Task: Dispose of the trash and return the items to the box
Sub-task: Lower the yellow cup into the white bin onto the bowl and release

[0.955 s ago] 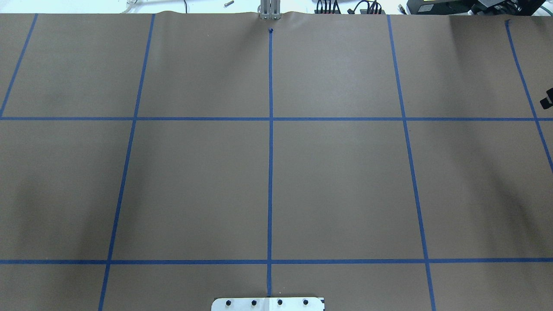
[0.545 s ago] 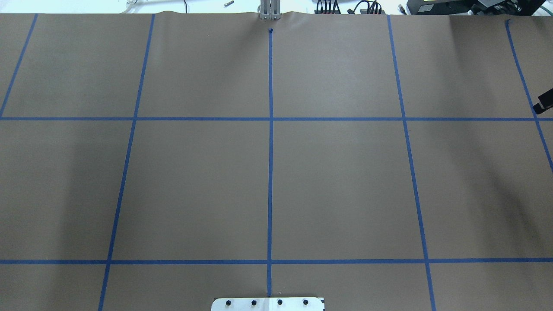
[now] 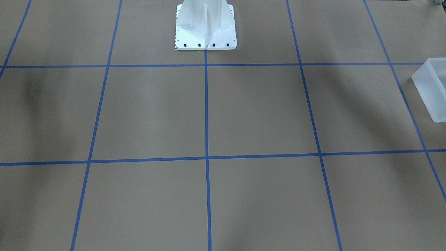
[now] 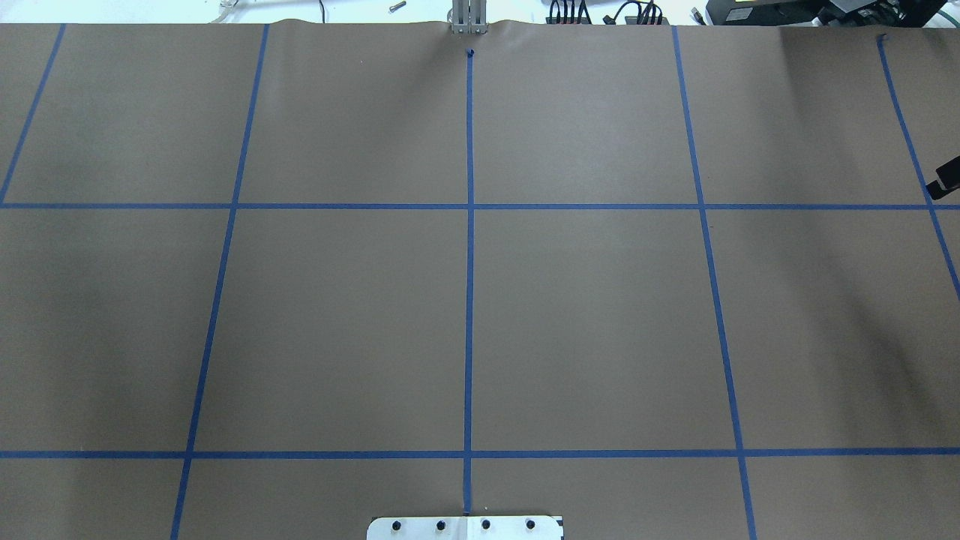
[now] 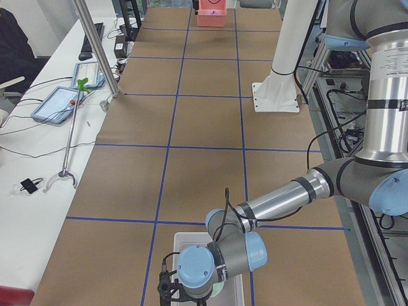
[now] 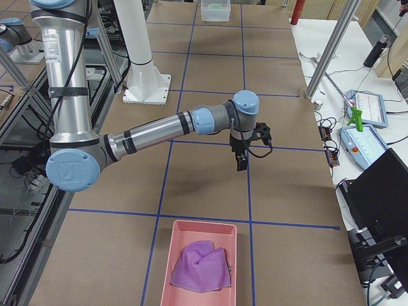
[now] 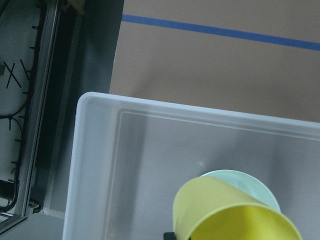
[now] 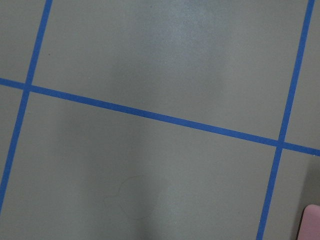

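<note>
The frosted-white box (image 7: 100, 165) sits at the table's left end and also shows in the front-facing view (image 3: 432, 90) and the exterior left view (image 5: 185, 239). The pale mint-green bowl (image 7: 250, 182) lies inside it. My left gripper (image 5: 167, 294) hangs over the box and holds a yellow cup (image 7: 225, 210) just above the bowl; its fingers are hidden behind the cup. My right gripper (image 6: 242, 159) points down over bare brown paper, empty. Only a black sliver of it (image 4: 946, 180) shows in the overhead view, so I cannot tell whether it is open.
A pink tray (image 6: 201, 261) with a purple cloth (image 6: 201, 268) stands at the table's right end. The white robot pedestal (image 3: 205, 24) stands at mid-table on the robot's side. Blue tape lines grid the brown paper. Tablets and cables lie beyond the far edge.
The black sliver of my right gripper at the overhead view's right edge has shifted slightly down and left. The shadows at the table's left have shifted a little.
</note>
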Tool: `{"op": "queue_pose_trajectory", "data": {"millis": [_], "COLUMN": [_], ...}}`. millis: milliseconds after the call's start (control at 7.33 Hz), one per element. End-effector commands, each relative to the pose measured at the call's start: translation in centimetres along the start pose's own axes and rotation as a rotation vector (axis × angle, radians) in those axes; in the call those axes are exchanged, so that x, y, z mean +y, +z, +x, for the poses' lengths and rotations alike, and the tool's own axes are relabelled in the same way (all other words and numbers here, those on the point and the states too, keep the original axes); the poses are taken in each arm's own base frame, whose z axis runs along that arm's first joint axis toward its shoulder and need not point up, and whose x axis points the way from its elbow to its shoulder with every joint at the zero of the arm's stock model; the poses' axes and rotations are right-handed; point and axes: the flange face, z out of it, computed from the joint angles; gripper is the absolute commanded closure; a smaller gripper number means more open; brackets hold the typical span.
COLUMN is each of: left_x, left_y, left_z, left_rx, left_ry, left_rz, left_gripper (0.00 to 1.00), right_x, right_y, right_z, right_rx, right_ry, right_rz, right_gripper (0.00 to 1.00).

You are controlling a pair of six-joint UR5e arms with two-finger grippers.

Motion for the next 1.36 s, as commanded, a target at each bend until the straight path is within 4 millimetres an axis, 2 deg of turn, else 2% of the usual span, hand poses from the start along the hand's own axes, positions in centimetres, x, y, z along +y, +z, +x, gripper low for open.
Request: {"op": "queue_pose_trajectory", "data": {"millis": [0, 136, 273, 545, 818, 955, 1091, 1227], "left_x": [1.0, 1.8, 3.4, 4.2, 5.9, 6.0, 5.9, 5.6], "left_y": [1.5, 2.3, 3.4, 4.1, 5.5, 5.6, 5.4, 5.1], "left_z": [-1.7, -2.3, -2.9, -3.4, -4.4, -4.5, -4.4, -4.2], "left_rx": [-0.004, -0.013, -0.023, -0.03, -0.062, -0.061, -0.063, -0.064], "left_ry": [-0.026, -0.031, -0.032, -0.032, -0.033, -0.038, -0.037, -0.028], "left_rz": [-0.018, -0.031, -0.033, -0.037, -0.04, -0.042, -0.036, -0.026], "left_gripper": [1.0, 1.0, 1.0, 1.0, 1.0, 1.0, 0.01, 0.01], "right_x": [0.2, 0.2, 0.1, 0.1, 0.0, 0.0, 0.0, -0.1], "right_y": [0.4, 0.4, 0.4, 0.3, 0.3, 0.3, 0.3, 0.1], "right_z": [0.2, 0.4, 0.2, 0.3, 0.2, 0.1, 0.1, 0.0], "right_rx": [-0.001, -0.001, -0.001, -0.002, -0.003, -0.003, -0.004, -0.005], "right_ry": [0.007, 0.011, 0.009, 0.018, 0.017, 0.018, 0.018, 0.015], "right_rz": [-0.008, -0.009, -0.009, -0.008, -0.008, -0.007, -0.007, -0.004], "right_gripper": [0.0, 0.0, 0.0, 0.0, 0.0, 0.0, 0.0, 0.0]}}
